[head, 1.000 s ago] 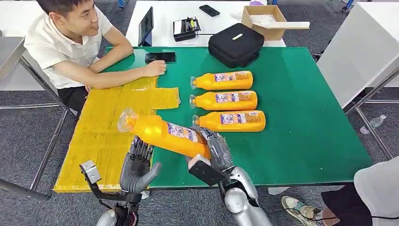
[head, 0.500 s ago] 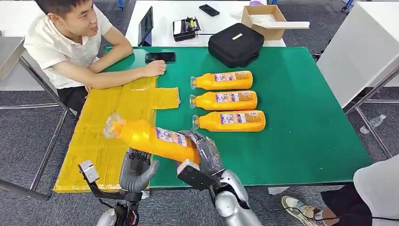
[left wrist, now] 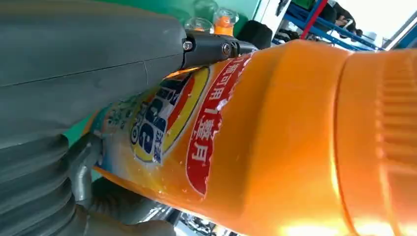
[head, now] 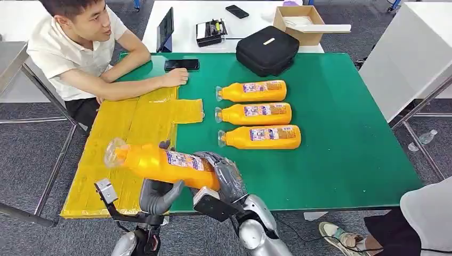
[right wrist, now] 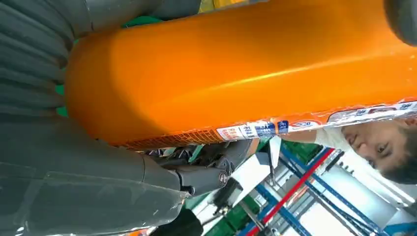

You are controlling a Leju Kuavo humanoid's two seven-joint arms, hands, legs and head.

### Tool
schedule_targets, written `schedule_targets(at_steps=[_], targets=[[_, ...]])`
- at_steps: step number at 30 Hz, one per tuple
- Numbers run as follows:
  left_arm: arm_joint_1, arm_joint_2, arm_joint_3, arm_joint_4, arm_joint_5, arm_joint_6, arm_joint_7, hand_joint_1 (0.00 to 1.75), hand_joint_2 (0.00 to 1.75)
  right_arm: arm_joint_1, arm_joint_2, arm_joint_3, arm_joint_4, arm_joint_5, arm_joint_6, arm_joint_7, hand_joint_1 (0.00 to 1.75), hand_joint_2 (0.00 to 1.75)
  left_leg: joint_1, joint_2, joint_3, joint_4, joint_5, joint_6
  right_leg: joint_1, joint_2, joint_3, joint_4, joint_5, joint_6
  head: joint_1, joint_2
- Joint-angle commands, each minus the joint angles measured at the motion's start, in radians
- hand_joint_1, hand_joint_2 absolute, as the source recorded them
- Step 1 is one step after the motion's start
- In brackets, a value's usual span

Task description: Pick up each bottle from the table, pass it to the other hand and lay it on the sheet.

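Observation:
My right hand (head: pixel 228 178) grips the base of an orange bottle (head: pixel 160 162) and holds it level above the near edge of the yellow sheet (head: pixel 122 125), cap to the left. My left hand (head: pixel 157 195) sits around the bottle's middle. Its fingers point forward past the bottle and its thumb lies below the front. In the left wrist view the thumb (left wrist: pixel 98 59) lies below the bottle's label (left wrist: pixel 196 132). The right wrist view has the bottle (right wrist: pixel 246 69) lying across that hand (right wrist: pixel 74 187). Three more orange bottles (head: pixel 255 113) lie in a row on the green table (head: pixel 341 154).
A person sits at the far left with a forearm (head: pixel 133 88) resting on the table by the sheet's far end. A phone (head: pixel 181 64) and a black bag (head: pixel 266 49) lie at the back. Another person's legs (head: pixel 421 218) are at the lower right.
My right hand has carried the bottle leftward, over the sheet's edge. My left hand has hardly moved, with its fingers behind the bottle.

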Motion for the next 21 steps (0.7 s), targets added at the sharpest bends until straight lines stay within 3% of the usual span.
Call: schedule_targets(at_steps=[1,2,3,4,18,19,20,21], targets=[[-0.054,-0.036,-0.004,0.047,0.034,-0.026,-0.004,0.03,1.75,-0.034,-0.006,0.015,0.117,-0.057,0.029,-0.029,1.75,1.75,0.001,0.002,0.006,0.0,-0.002,0.0,0.002,0.0,0.006,-0.002,-0.001,-0.006,0.0,0.0],[-0.054,-0.035,-0.007,0.038,0.036,-0.024,-0.005,1.1,1.75,-0.033,-0.005,0.012,0.128,-0.064,0.033,-0.03,1.75,1.75,0.001,0.001,0.002,0.0,0.0,0.0,0.001,-0.001,0.002,-0.001,0.0,-0.003,0.0,0.0],[-0.054,-0.035,-0.009,0.035,0.042,-0.03,-0.005,1.66,1.75,-0.034,-0.006,0.014,0.135,-0.062,0.033,-0.03,1.75,1.75,0.001,0.001,0.004,0.0,-0.001,0.0,0.002,-0.001,0.005,-0.001,-0.001,-0.005,0.0,0.0],[-0.057,-0.033,-0.011,0.038,0.065,-0.05,0.001,1.75,1.75,-0.037,-0.004,0.015,0.149,-0.068,0.038,-0.032,1.75,1.75,0.0,0.0,0.002,0.0,0.0,0.0,0.001,-0.001,0.002,-0.001,-0.001,-0.002,0.0,0.0],[-0.101,-0.029,-0.009,0.101,0.043,-0.025,-0.019,1.75,1.75,-0.069,0.002,0.008,0.18,-0.089,0.042,-0.038,1.75,1.75,0.0,0.0,0.001,0.0,0.0,0.0,0.001,-0.001,0.002,-0.001,0.0,-0.002,0.0,0.0],[-0.097,-0.026,-0.014,0.089,0.013,-0.008,-0.03,1.75,1.75,-0.063,0.001,0.006,0.168,-0.09,0.041,-0.037,1.4,1.75,0.001,0.0,0.002,0.0,0.0,0.0,0.001,-0.002,0.003,-0.001,-0.001,-0.003,0.0,0.0],[-0.093,-0.027,-0.018,0.083,-0.011,0.012,-0.03,1.75,1.75,-0.059,0.002,0.003,0.161,-0.079,0.026,-0.024,0.65,1.75,0.0,0.0,0.001,0.0,0.0,0.0,0.001,-0.001,0.002,-0.001,0.0,-0.002,0.0,0.0],[-0.093,-0.027,-0.018,0.083,-0.011,0.012,-0.03,1.75,1.75,-0.059,0.002,0.003,0.161,-0.079,0.026,-0.024,0.0,1.75,0.001,0.001,0.003,0.0,-0.001,0.0,0.001,-0.001,0.004,-0.001,-0.001,-0.004,0.0,0.0]])
